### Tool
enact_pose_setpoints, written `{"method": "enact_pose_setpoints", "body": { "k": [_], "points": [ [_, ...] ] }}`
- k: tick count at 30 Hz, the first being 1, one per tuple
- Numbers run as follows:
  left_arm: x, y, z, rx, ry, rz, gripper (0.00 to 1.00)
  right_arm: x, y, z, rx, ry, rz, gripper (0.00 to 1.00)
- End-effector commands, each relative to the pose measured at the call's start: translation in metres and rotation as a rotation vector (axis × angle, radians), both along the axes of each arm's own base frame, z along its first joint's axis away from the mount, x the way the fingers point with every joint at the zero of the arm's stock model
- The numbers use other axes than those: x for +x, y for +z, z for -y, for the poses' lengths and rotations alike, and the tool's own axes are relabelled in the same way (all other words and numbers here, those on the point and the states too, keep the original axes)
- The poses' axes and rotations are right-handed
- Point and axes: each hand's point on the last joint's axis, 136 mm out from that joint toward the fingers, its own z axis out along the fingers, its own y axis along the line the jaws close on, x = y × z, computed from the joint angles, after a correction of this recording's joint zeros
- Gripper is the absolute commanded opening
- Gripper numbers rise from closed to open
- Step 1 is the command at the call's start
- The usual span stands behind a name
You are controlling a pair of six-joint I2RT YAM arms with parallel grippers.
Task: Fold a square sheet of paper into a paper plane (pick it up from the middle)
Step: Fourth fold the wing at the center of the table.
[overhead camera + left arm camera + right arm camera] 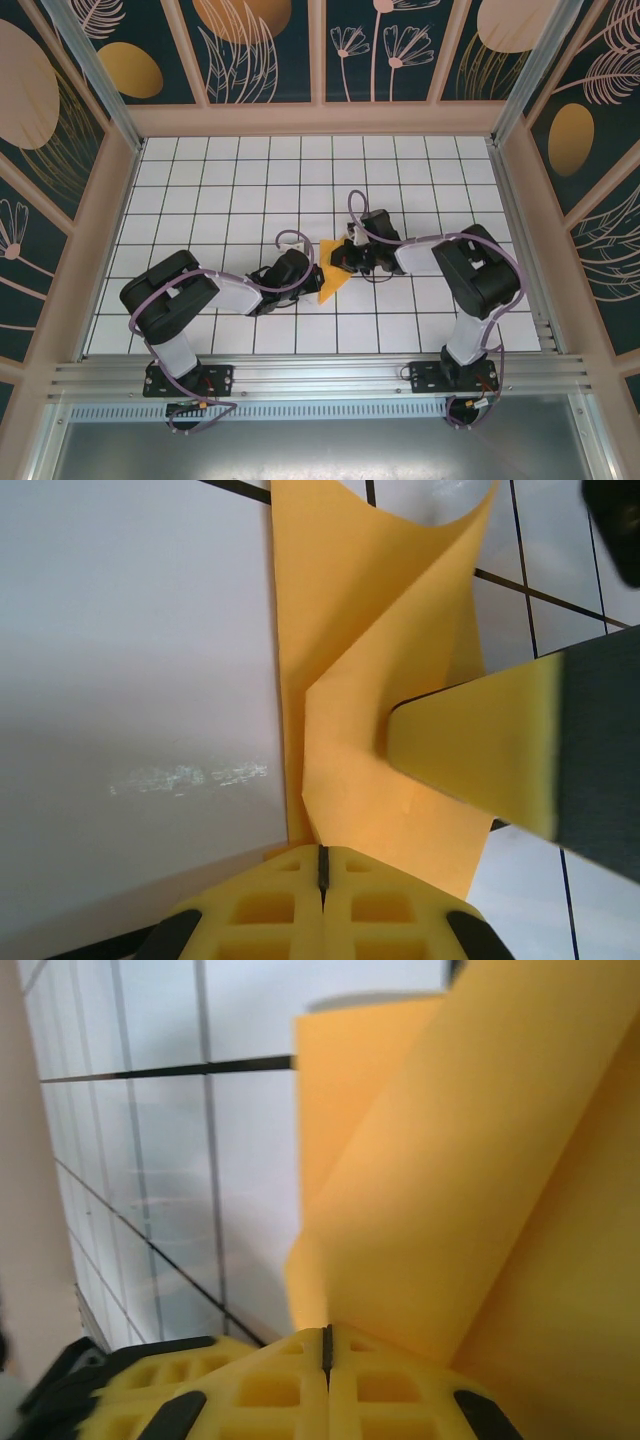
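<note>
Top external shows paper (331, 283), tiled floor (200, 180), floral walls (400, 50).

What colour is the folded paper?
The paper is plain orange-yellow, unmarked; clearest in the left wrist view.

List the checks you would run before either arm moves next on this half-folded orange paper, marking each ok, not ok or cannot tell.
1. Left jaws shut on the paper: ok, closed tight at its lower edge.
2. Right jaws shut on it: ok, the sheet rises from the closed seam.
3. Diagonal crease formed: ok, seen in the left wrist view.
4. Paper untorn: ok where visible.
5. Crease centred on the sheet: cannot tell.
6. Paper clear of the tiled table: cannot tell.
</note>
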Motion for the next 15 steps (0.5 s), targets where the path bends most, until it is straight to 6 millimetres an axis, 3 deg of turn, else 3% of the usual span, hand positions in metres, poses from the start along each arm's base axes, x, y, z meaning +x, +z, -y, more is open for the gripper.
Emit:
{"method": "enact_pose_setpoints", "body": {
  "k": [1, 4, 11, 15],
  "points": [
    [-0.005, -0.028, -0.022, 0.132, 0.018, -0.041, 0.00, 0.002, -0.012, 0.003, -0.035, 0.000, -0.001, 0.07],
    [-0.006, -0.029, -0.023, 0.136, 0.016, -0.043, 0.00, 0.003, -0.010, 0.002, -0.039, 0.004, 0.001, 0.07],
    [-0.006, -0.029, -0.024, 0.139, 0.018, -0.043, 0.00, 0.022, 0.033, 0.003, 0.010, 0.004, 0.083, 0.08],
    [-0.005, -0.027, -0.022, 0.134, 0.015, -0.042, 0.00, 0.030, 0.030, 0.005, 0.005, 0.002, 0.081, 0.07]
  ]
}}
